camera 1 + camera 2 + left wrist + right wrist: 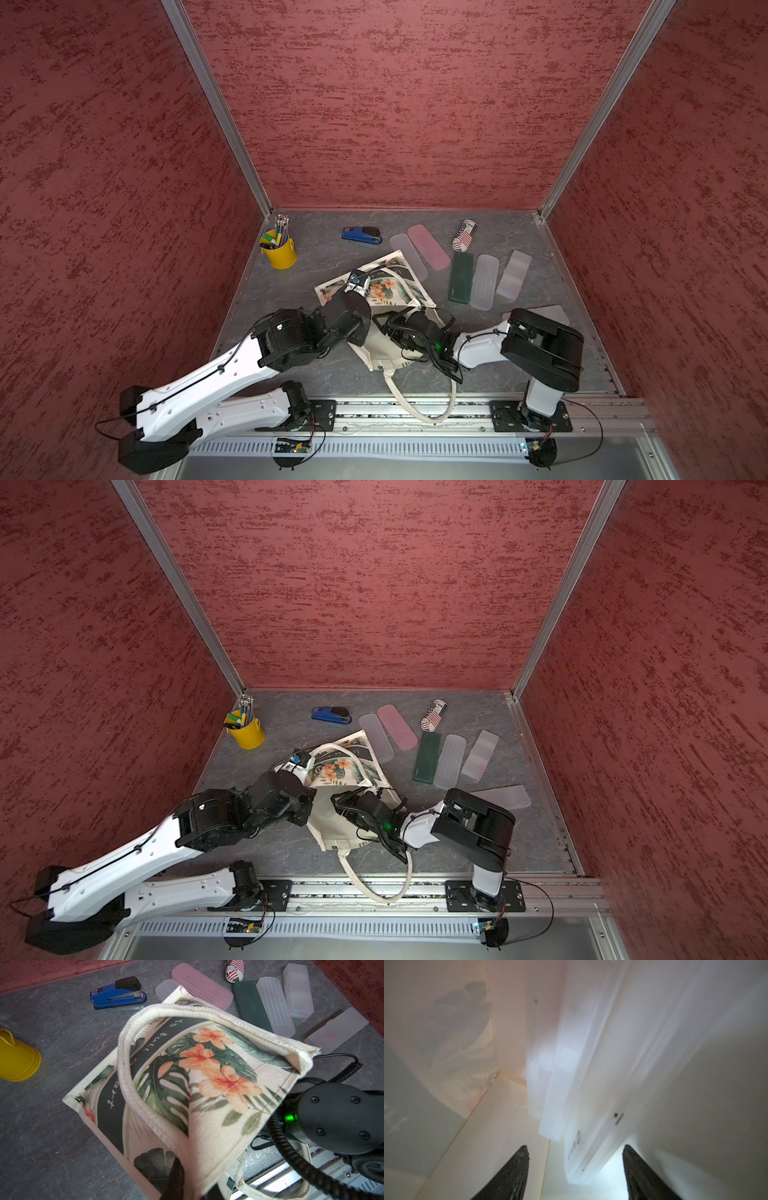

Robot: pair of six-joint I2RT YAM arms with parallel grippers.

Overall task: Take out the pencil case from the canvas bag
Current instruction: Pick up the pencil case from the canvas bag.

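Observation:
The canvas bag [392,286] [338,769] [207,1084] lies on its side mid-table, its mouth toward the front rail. My left gripper [365,322] [193,1178] is shut on the upper rim of the mouth and holds it lifted. My right gripper [392,330] [574,1147] is inside the bag, with its fingertips hidden in both top views. Its jaws stand open on either side of the near end of a frosted white pencil case [593,1105] without touching it. A second pale case [550,1095] lies beside it.
Behind and right of the bag lie several cases: frosted [409,255], pink [428,247], green [461,277] and a flag-print pouch [464,235]. A blue stapler [362,234] and a yellow pen pail [279,249] stand at the back left. A bag handle [419,409] hangs over the front rail.

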